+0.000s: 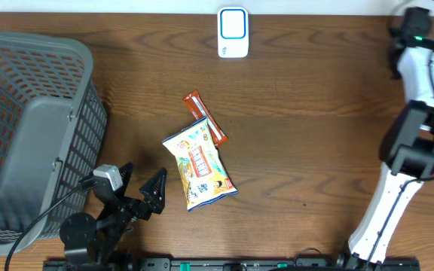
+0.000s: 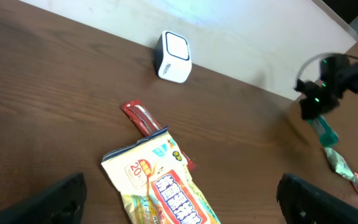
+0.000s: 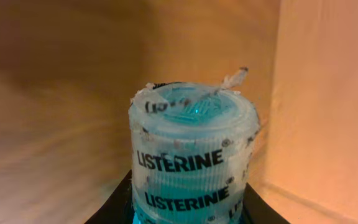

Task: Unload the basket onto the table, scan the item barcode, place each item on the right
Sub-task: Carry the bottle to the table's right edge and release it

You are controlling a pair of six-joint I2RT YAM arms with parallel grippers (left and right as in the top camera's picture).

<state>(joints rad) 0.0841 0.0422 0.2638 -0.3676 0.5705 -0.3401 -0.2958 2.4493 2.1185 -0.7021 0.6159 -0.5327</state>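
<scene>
Listerine bottle [image 3: 191, 155] sits clamped in the right gripper [image 3: 190, 210], left gripper [image 1: 143, 176] gaping empty.

Your two arms
Black left arm [image 1: 119, 211] trails a black cable [image 1: 51, 207]; white right arm [image 1: 383, 207] carries a green light [image 1: 418, 38].

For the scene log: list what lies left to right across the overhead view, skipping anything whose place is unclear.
Gray basket → left end effector → snack bag → white scanner → right arm
</scene>
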